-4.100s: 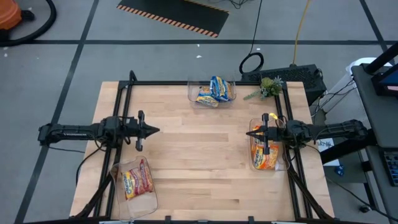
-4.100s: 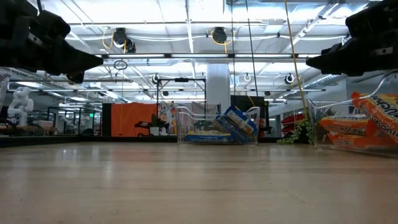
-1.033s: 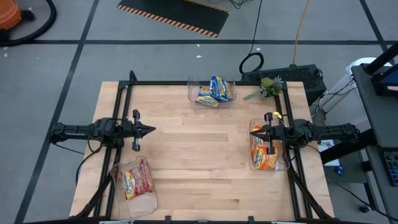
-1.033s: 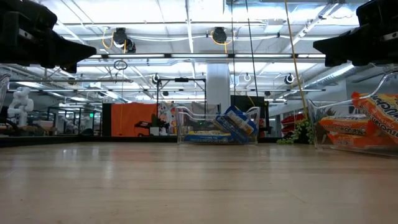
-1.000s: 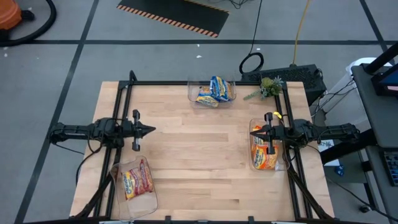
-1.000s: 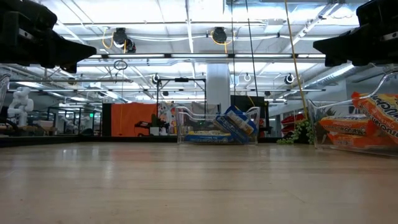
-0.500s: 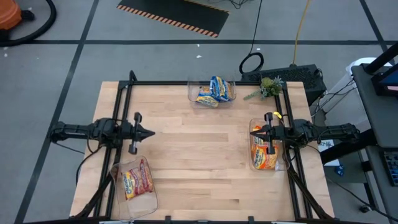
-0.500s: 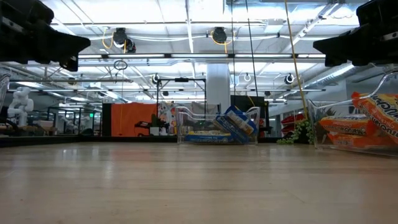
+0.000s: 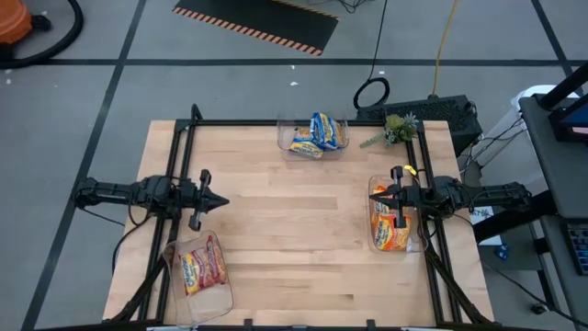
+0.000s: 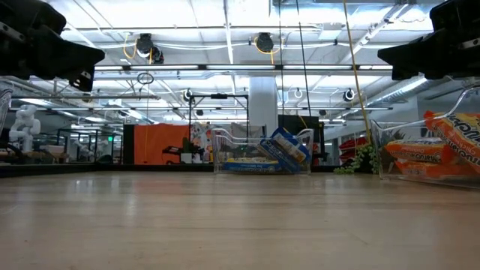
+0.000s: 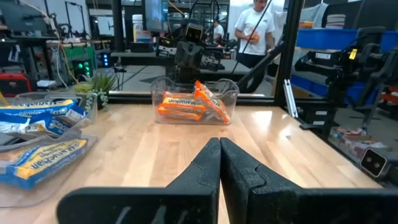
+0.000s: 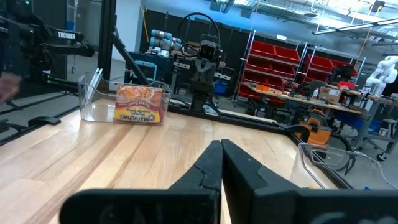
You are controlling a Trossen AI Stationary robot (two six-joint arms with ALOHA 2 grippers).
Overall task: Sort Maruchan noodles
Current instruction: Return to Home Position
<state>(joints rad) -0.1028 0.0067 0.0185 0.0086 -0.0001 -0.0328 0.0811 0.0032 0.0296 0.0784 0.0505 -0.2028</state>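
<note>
Left wrist view has the left gripper (image 11: 219, 142) with its two dark fingers (image 11: 205, 163) pressed flat together, hovering over the left side of the pale wooden table (image 9: 294, 239). Across from it, the right gripper (image 12: 221, 144) also has its fingers closed tip to tip. It is held above the far part of a clear plastic bin (image 9: 375, 245) at the table's right edge. That bin holds the orange noodle packets (image 9: 390, 225), loosely stacked. At the middle of the far edge, the blue-and-yellow packets (image 9: 317, 135) lie jumbled in a second clear bin (image 9: 284, 140), near a small green plant (image 9: 395, 129). At the near left corner, the red packets (image 9: 202, 267) sit in a third bin (image 9: 220, 299). All packets are flat, glossy rectangles. A person in a white shirt (image 11: 255, 28) stands beyond the table.
</note>
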